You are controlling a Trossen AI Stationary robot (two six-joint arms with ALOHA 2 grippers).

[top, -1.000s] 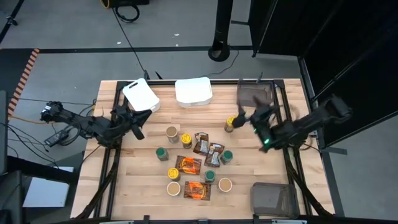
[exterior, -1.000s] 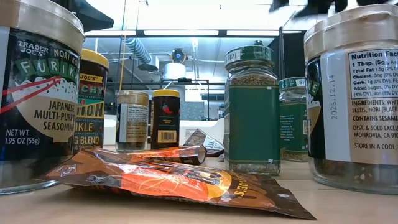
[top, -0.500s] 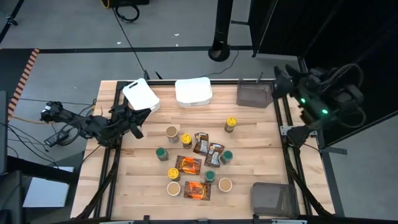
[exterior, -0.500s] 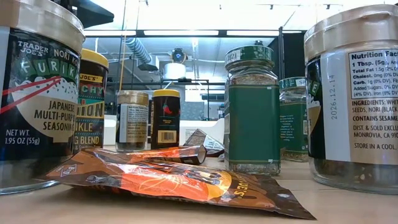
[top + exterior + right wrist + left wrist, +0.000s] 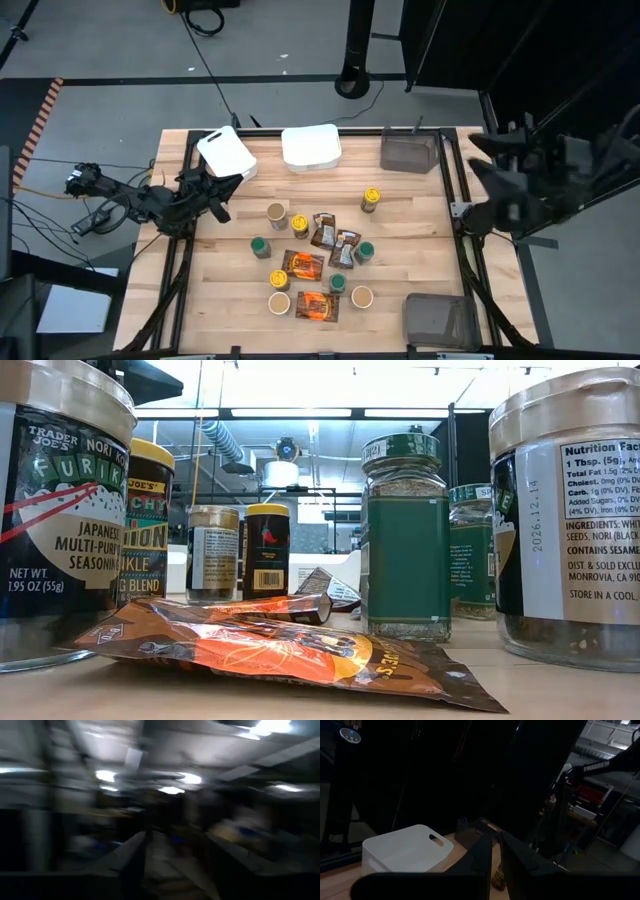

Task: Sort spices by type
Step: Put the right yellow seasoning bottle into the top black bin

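The spices stand and lie in a loose cluster mid-table: jars with tan lids (image 5: pixel 276 211), yellow lids (image 5: pixel 370 199) and green lids (image 5: pixel 260 246), and flat orange-and-brown packets (image 5: pixel 303 266) lying among them. The low view shows the jars close up, with a packet (image 5: pixel 290 650) flat in front. My left gripper (image 5: pixel 222 205) hovers, shut, by the left white tub; its fingers (image 5: pixel 496 855) point across the table. My right arm (image 5: pixel 520 175) is raised beyond the table's right edge. Its gripper (image 5: pixel 175 855) is open and looks up at the ceiling.
Two white square tubs (image 5: pixel 225 153) (image 5: pixel 311 146) sit at the far edge, and one shows in the left wrist view (image 5: pixel 407 852). A grey-brown bin (image 5: pixel 408 153) stands at the far right corner, another (image 5: pixel 438 318) at the near right corner. Bare wood lies left of the cluster.
My right arm has swung away from the yellow-lidded jar at the cluster's far right. It rose and moved out past the table's right edge, tipping upward. The jar stays where it was. The left arm has kept still.
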